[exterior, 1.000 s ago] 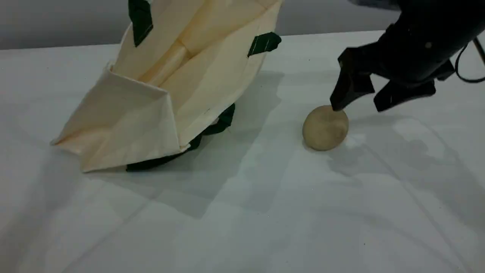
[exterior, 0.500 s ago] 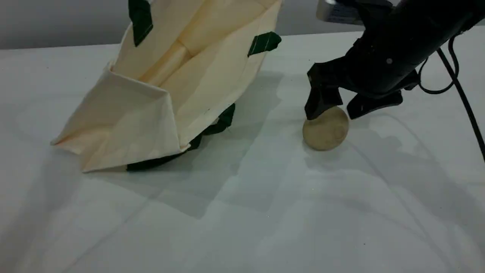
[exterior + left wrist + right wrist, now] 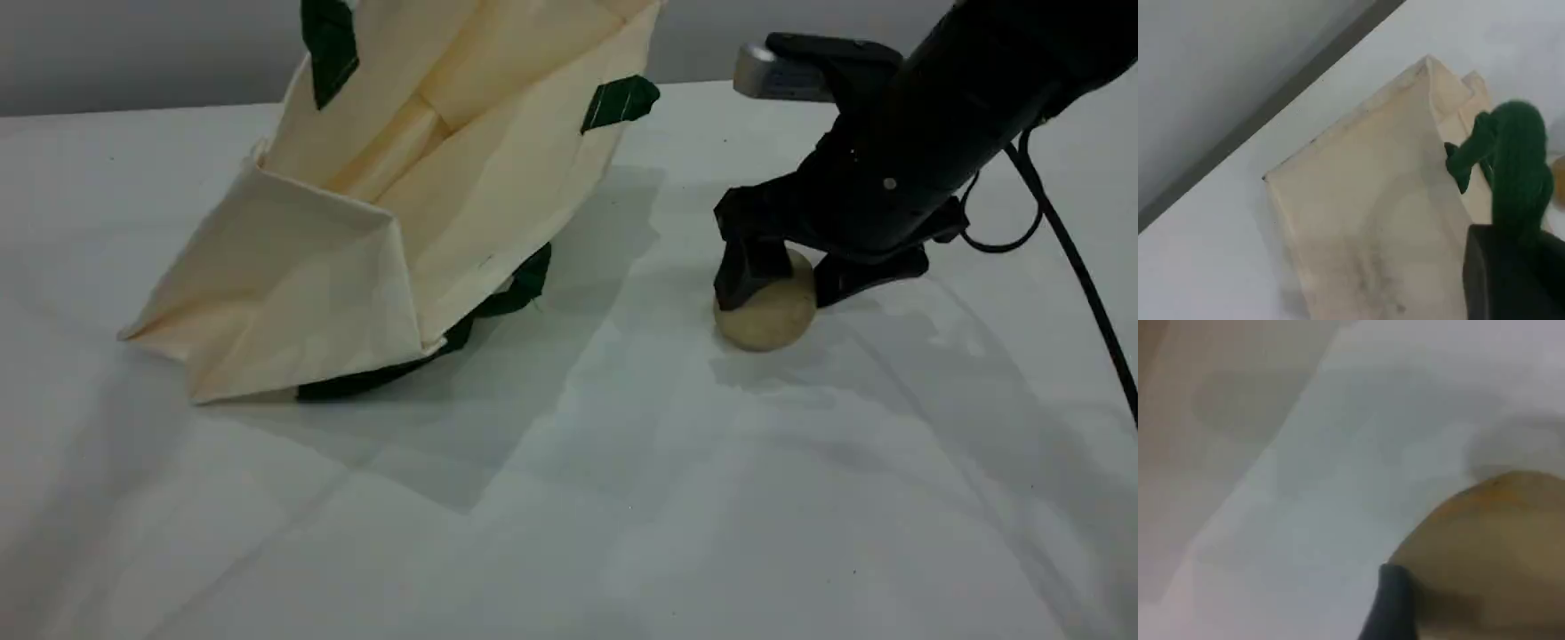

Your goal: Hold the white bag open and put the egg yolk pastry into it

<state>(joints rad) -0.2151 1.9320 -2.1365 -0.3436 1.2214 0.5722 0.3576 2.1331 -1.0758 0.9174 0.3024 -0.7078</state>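
Half egg yolk pastry hidden by right pincer; white bag top cropped.

right gripper lowered, fingers astride pastry

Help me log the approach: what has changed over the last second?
The right end effector came down and leftward in the scene view, from above the egg yolk pastry to straddling it, jaws apart. The pastry stayed on the table, unlifted. The white bag stayed propped up, its green handle in the shut left end effector.
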